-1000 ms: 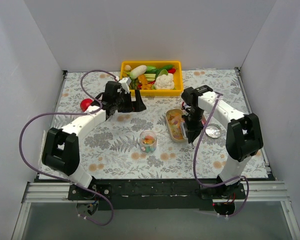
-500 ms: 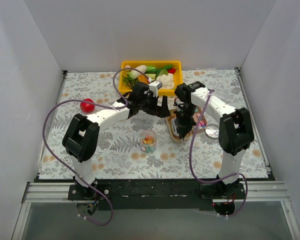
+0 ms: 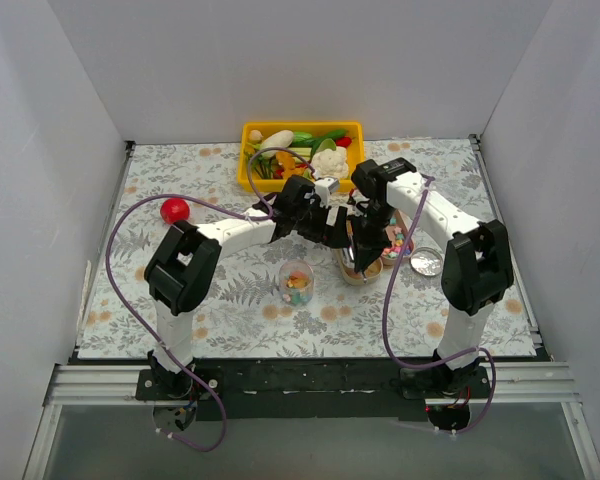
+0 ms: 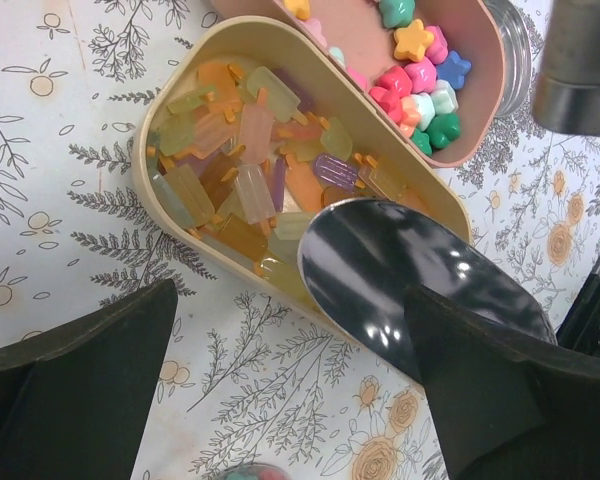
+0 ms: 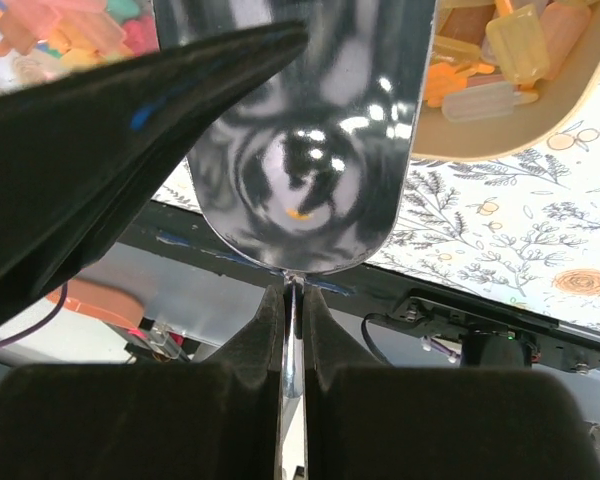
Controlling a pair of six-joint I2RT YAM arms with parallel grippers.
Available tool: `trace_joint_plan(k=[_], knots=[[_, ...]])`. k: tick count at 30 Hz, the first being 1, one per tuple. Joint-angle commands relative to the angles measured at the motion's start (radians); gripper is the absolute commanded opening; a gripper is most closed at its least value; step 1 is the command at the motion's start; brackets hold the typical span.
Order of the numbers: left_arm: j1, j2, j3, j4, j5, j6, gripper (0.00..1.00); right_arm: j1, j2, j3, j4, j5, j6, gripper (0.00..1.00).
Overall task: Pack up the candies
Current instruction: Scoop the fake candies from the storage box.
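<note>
Orange-tan candies (image 4: 242,190) fill a beige oval tray (image 4: 170,95). Pastel star candies (image 4: 420,70) lie in a pink tray (image 4: 485,90) just to the right of it. My right gripper (image 5: 292,295) is shut on the handle of a metal scoop (image 5: 300,150), whose bowl (image 4: 410,285) rests over the near end of the beige tray. My left gripper (image 4: 290,300) is open and empty, hovering just above the beige tray's left rim with its right finger by the scoop. In the top view both grippers, left (image 3: 337,228) and right (image 3: 365,250), meet over the trays (image 3: 395,240).
A clear jar (image 3: 297,283) holding some candies stands left of the trays. Its metal lid (image 3: 427,262) lies to their right. A yellow bin (image 3: 302,130) of toy vegetables is at the back. A red ball (image 3: 175,210) sits at the left.
My left arm has swung right, from near the red ball to over the beige tray. My right gripper has shifted slightly left and back with the scoop.
</note>
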Motion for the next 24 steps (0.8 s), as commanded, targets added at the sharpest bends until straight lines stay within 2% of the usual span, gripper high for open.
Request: trace_joint_plan(k=[1,13,24], knots=[[-0.006,0.019,-0.002,-0.004,-0.037,0.005,0.97,-0.008,-0.070,0.060,-0.012,-0.067,0.025,0.01],[-0.009,0.060,0.030,-0.030,-0.051,0.008,0.95,-0.055,-0.077,0.000,-0.013,-0.130,0.028,0.01],[0.001,-0.046,0.135,-0.043,-0.281,-0.015,0.98,-0.080,-0.099,-0.095,-0.013,-0.118,0.017,0.01]])
